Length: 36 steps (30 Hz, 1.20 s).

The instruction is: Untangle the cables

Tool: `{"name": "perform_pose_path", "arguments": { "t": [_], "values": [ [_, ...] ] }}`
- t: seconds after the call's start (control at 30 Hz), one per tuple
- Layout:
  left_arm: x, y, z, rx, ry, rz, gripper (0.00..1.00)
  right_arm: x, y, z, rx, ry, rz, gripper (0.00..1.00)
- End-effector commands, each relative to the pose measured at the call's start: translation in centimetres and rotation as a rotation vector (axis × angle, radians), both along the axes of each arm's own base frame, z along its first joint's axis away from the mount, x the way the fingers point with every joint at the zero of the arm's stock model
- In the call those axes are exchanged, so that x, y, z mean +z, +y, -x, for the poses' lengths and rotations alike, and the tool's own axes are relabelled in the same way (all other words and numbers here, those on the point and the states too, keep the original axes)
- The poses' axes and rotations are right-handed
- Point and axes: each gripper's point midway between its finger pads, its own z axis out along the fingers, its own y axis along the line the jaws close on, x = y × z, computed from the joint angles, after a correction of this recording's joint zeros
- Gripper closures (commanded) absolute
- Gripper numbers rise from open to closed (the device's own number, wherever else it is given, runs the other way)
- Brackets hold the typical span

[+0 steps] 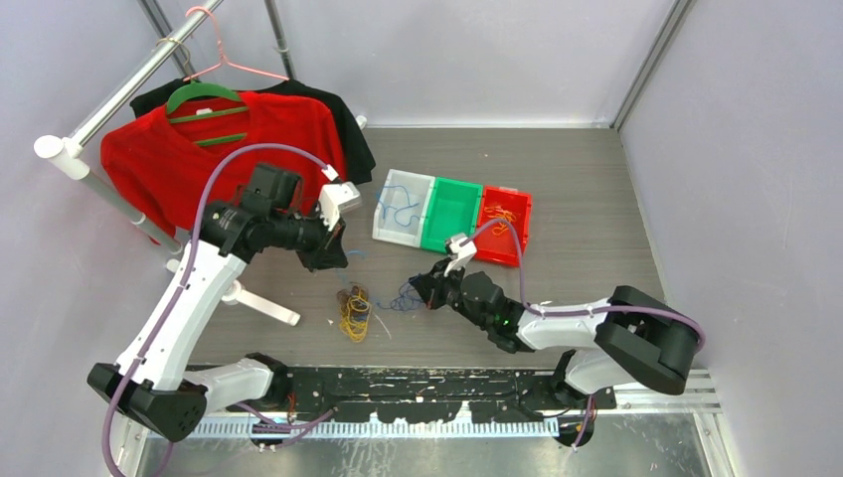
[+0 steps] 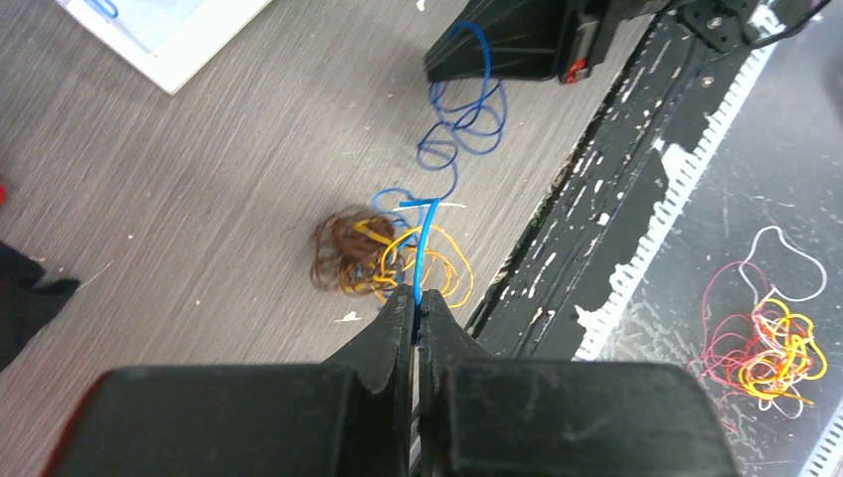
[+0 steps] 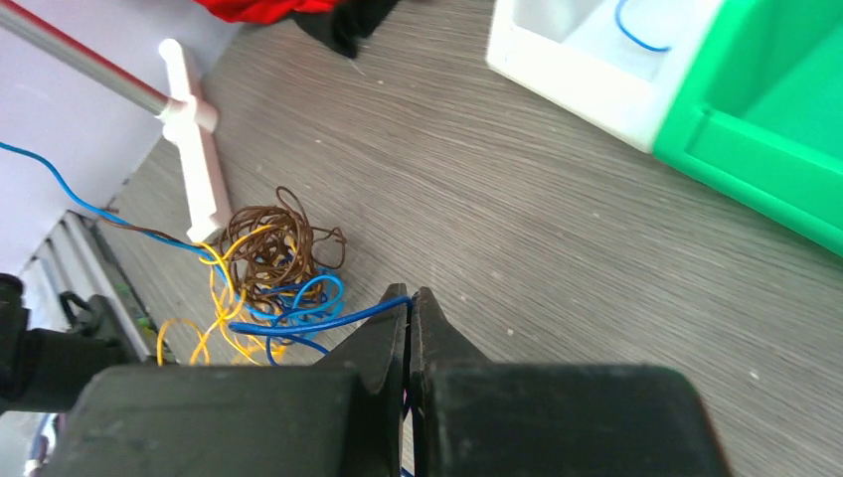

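Our left hand point(image 2: 416, 304) is pressed together on a blue strand point(image 2: 425, 238) that rises from the clump of cables point(image 2: 383, 260). The clump lies on the bench point(image 2: 199, 179) between the two arms. Our right hand point(image 3: 410, 298) is likewise pinched shut, on one of the blue loops point(image 3: 298, 308) at the clump's near edge. We cannot tell whether both hands hold the same wire. The step, as we judge it, is to draw the blue free of the rest. We should part the hands slowly, one staying low as an anchor while the other lifts up and away rather than dragging along the bench. We should watch the brown coil point(image 3: 278, 234) and the yellow strands point(image 3: 214, 298), which lie threaded through the blue. If they rise with the pull, the wire is snagged, and hauling harder would only tighten the knot, so we should ease off and take a fresh hold nearer the snag. The white bin point(image 1: 403, 207) already holds a blue wire, so we take it for the likely destination.
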Motion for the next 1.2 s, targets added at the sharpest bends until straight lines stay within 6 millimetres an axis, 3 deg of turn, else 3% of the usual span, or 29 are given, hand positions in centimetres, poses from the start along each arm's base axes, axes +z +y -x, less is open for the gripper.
{"name": "perform_pose_path", "arguments": {
  "t": [0.0, 0.07, 0.1, 0.13, 0.17, 0.23, 0.33, 0.43, 0.6, 0.73, 0.93, 1.17],
  "values": [
    [1.2, 0.6, -1.6, 0.03, -0.137, -0.013, 1.0, 0.2, -2.2, -0.8, -0.088, -0.022, 0.054, 0.99],
    [2.1, 0.4, -1.7, 0.026, -0.163, 0.007, 1.0, -0.5, -2.4, -0.6, -0.071, -0.02, 0.121, 0.97],
    [2.6, 0.2, -1.5, 0.016, -0.162, 0.021, 1.0, -0.2, -2.3, -0.5, -0.054, -0.031, 0.141, 0.86],
    [3.1, -0.1, -1.1, -0.001, -0.157, 0.042, 1.0, 0.4, -2.3, -0.4, -0.042, -0.048, 0.156, 0.67],
    [3.5, -0.4, -0.8, -0.008, -0.147, 0.057, 1.0, 1.5, -2.3, -0.5, -0.034, -0.077, 0.152, 0.53],
    [3.9, -0.7, -0.4, -0.025, -0.127, 0.08, 1.0, 4.6, -2.1, -0.5, -0.011, -0.159, 0.126, 0.41],
    [4.5, -1.0, -0.3, -0.034, -0.131, 0.095, 1.0, 9.2, -1.2, -0.3, 0.034, -0.256, 0.088, 0.33],
    [5.0, -1.1, -0.5, -0.031, -0.14, 0.108, 1.0, 13.2, 1.3, 0.9, 0.165, -0.32, 0.014, 0.25],
    [6.7, -1.8, -0.4, -0.035, -0.13, 0.155, 1.0, 16.2, 6.7, 2.4, 0.335, -0.341, -0.101, 0.21],
    [8.6, -1.9, -0.4, -0.026, -0.153, 0.18, 1.0, 16.0, 9.7, 2.3, 0.373, -0.345, -0.138, 0.22],
    [11.4, -2.0, -0.6, 0.004, -0.199, 0.219, 1.0, 15.5, 12.4, 1.6, 0.372, -0.335, -0.192, 0.25],
    [16.0, -2.4, -0.1, 0.0, -0.273, 0.302, 1.0, 12.3, 13.1, -1.3, 0.238, -0.288, -0.159, 0.4]
  ]
}}
